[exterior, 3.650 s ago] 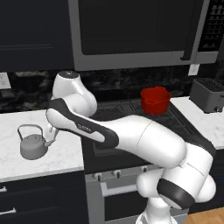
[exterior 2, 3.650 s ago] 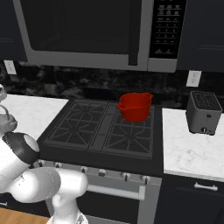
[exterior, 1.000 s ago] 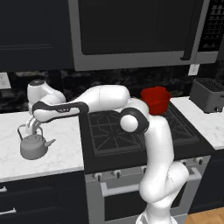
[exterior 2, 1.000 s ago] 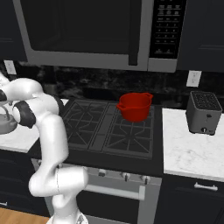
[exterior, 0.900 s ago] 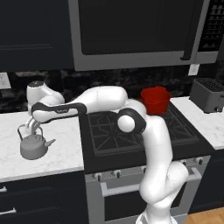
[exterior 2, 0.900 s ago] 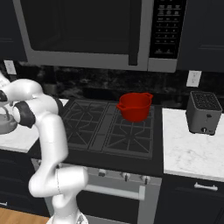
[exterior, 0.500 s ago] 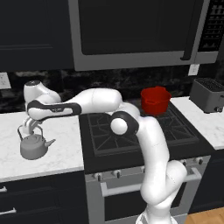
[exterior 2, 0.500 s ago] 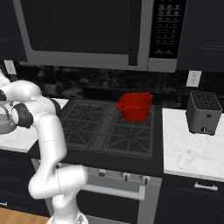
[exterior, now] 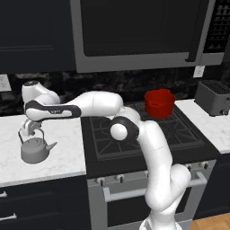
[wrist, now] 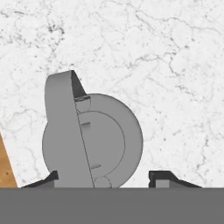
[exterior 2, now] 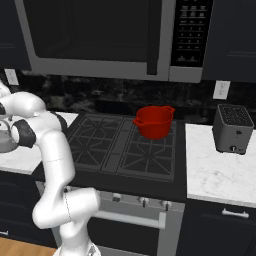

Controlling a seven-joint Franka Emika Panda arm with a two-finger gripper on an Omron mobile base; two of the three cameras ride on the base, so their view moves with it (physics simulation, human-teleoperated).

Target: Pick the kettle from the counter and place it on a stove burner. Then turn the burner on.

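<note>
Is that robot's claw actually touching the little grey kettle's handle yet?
Cannot tell. In the left base view the gripper sits right at the kettle handle's top, too small to settle; the hand view shows fingertips either side of the handle.

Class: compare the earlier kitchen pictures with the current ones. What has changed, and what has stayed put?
The arm swung left from over the stove and lowered the gripper around the kettle's wire handle. Its jaws have begun closing, with no firm grip visible yet. The kettle remains on the counter; the red pot and toaster are unmoved.
</note>
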